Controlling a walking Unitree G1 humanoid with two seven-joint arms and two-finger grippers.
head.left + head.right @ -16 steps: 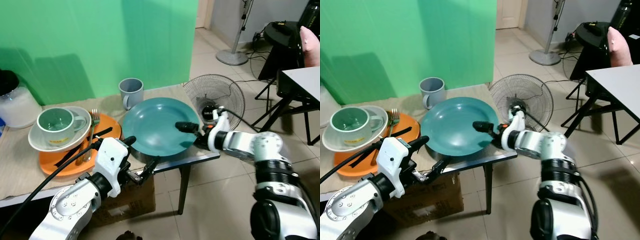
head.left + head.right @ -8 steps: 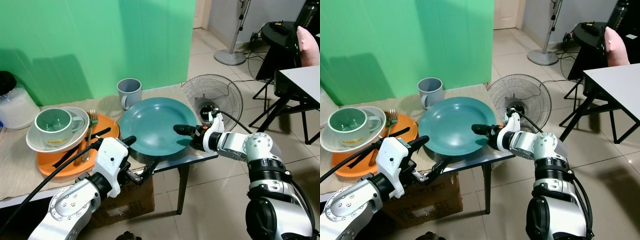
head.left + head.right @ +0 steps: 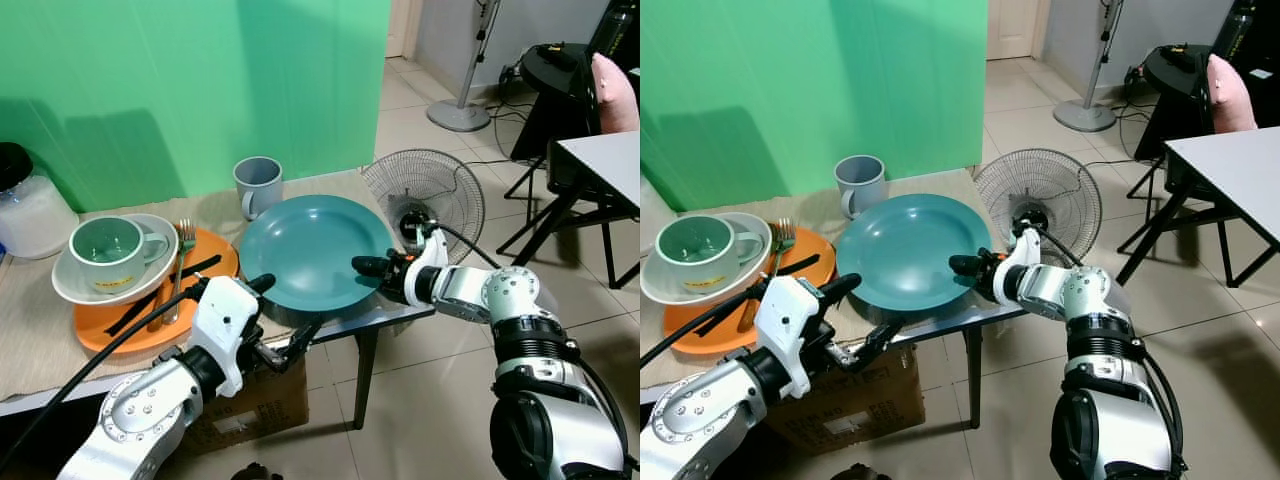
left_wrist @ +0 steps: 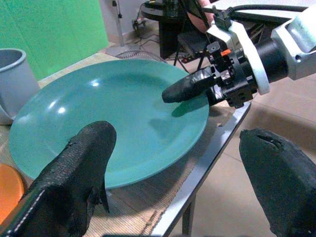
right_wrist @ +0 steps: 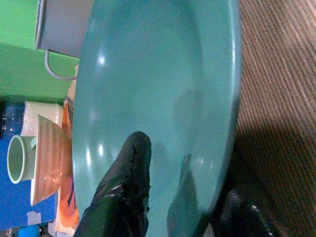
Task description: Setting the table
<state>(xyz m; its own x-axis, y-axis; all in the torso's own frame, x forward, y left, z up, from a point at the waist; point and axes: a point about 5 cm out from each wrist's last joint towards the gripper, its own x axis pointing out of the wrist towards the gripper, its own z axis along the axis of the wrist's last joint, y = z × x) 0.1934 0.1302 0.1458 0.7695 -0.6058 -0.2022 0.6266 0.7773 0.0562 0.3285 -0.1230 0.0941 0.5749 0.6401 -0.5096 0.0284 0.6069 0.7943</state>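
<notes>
A large teal plate (image 3: 305, 250) lies flat at the table's right end, on a woven mat. My right gripper (image 3: 362, 270) is open and straddles its right rim. One black finger (image 5: 129, 177) hovers just above the plate, throwing a shadow on it; the other finger (image 5: 242, 217) sits below the rim. My left gripper (image 3: 283, 308) is open wide in front of the table's near edge, higher than the plate's front rim and holding nothing. A grey mug (image 3: 258, 185) stands behind the plate.
To the left an orange plate (image 3: 210, 268) carries a fork, black utensils and a white bowl holding a green cup (image 3: 108, 250). A black-lidded jar (image 3: 25, 210) stands far left. A floor fan (image 3: 425, 190) is beyond the table's right edge (image 3: 400, 312), a cardboard box (image 3: 260, 400) beneath.
My right gripper has drawn back a little toward the plate's right rim. The plate and my left gripper have stayed put; the camera shifted slightly.
</notes>
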